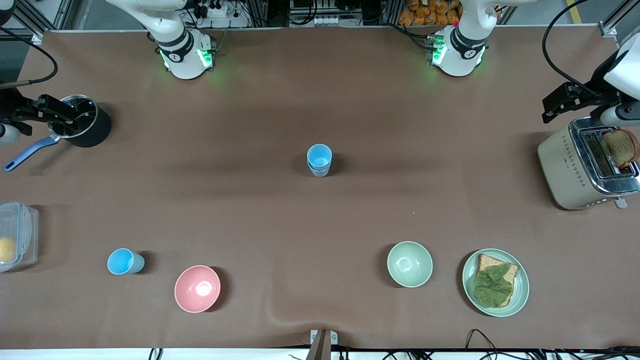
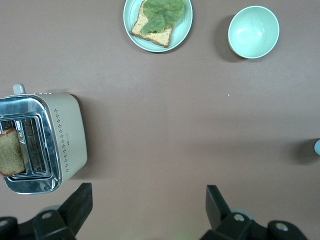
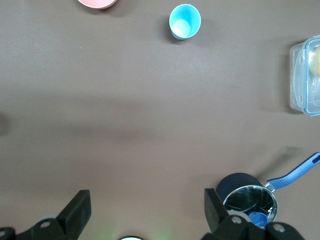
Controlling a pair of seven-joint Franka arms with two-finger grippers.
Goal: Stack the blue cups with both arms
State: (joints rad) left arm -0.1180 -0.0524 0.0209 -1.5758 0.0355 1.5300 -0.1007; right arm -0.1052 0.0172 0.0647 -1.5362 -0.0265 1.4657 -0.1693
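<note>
A bright sky-blue cup (image 1: pixel 319 155) sits nested in a paler grey-blue cup (image 1: pixel 319 171) at the table's middle. Another sky-blue cup (image 1: pixel 125 261) stands alone beside the pink bowl (image 1: pixel 197 288), toward the right arm's end; it also shows in the right wrist view (image 3: pixel 184 21). My left gripper (image 1: pixel 552 107) hangs open and empty beside the toaster (image 1: pixel 575 165); its jaws stand wide apart in the left wrist view (image 2: pixel 148 200). My right gripper (image 1: pixel 60 116) hangs open and empty by the black pot (image 1: pixel 85 125), wide apart in the right wrist view (image 3: pixel 147 202).
The toaster holds a slice of toast (image 1: pixel 620 147). A pale green bowl (image 1: pixel 409 264) and a plate (image 1: pixel 520 292) with bread and lettuce lie near the front camera. A clear lidded container (image 1: pixel 17 235) sits at the right arm's end of the table.
</note>
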